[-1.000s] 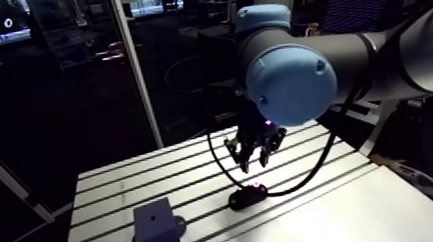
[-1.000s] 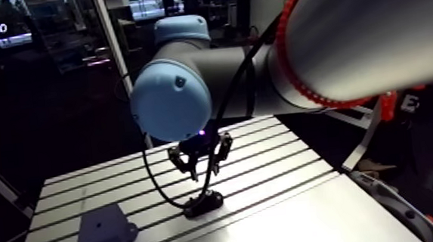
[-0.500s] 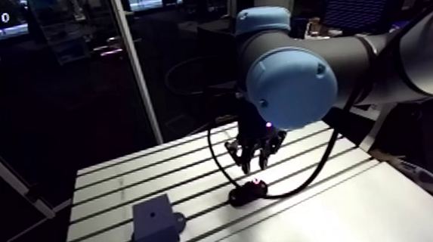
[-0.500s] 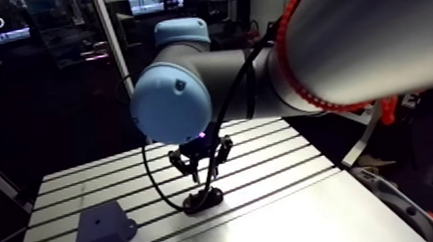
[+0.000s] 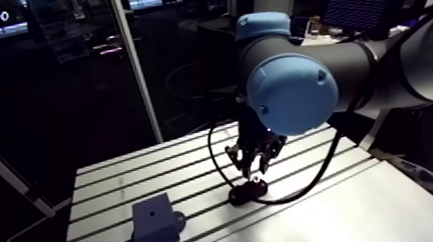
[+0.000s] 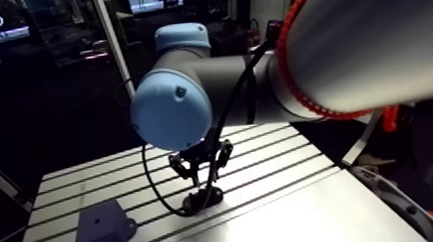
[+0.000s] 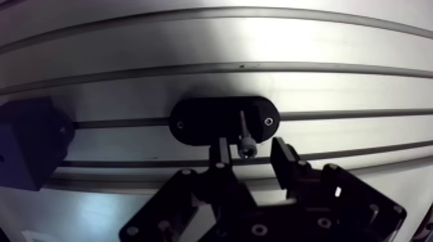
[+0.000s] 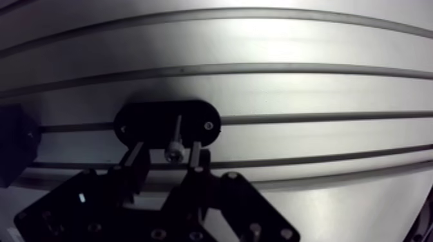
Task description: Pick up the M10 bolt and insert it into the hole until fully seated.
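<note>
Aluminium table point(image 5: 119, 177) with long slots fills the lower half of the arm view. At the lower left of that frame we see a dark block point(image 5: 154, 226) resting on the table, with a small hole point(image 5: 153, 212) in its top face. Right of it, near the frame's lower centre and well apart from the block, a black oval holder point(image 5: 248, 192) sits over one slot. The gripper point(image 5: 253, 169) hangs just above the holder, coming down from the arm at the upper right.

In the wrist view we find the bolt point(image 7: 243, 125) at the holder, its head towards the gripper and its shank running across the holder's middle. Whether it stands upright or leans we cannot tell. The fingers point(image 7: 222, 151) are spread narrowly to either side of the bolt's head, with a gap showing on each side, so they grasp nothing. The block lies beside the holder, off to one side of the gripper.
</note>
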### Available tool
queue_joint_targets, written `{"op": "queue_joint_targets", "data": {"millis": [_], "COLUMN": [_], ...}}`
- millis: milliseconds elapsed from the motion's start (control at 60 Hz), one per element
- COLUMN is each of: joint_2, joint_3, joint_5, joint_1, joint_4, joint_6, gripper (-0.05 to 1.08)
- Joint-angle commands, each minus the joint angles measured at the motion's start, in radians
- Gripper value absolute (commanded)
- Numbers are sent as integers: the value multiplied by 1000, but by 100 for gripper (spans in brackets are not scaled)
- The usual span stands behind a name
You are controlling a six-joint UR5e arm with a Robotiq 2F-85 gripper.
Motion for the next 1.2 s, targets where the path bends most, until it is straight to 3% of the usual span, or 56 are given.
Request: {"op": "queue_joint_targets", "data": {"millis": [17,1200], "joint_2": [4,27], "joint_3": [5,6], "joint_5": [0,-3], "joint_1": [0,0], "joint_4": [-2,-15], "joint_6": [0,-14], "gripper": [54,57]}}
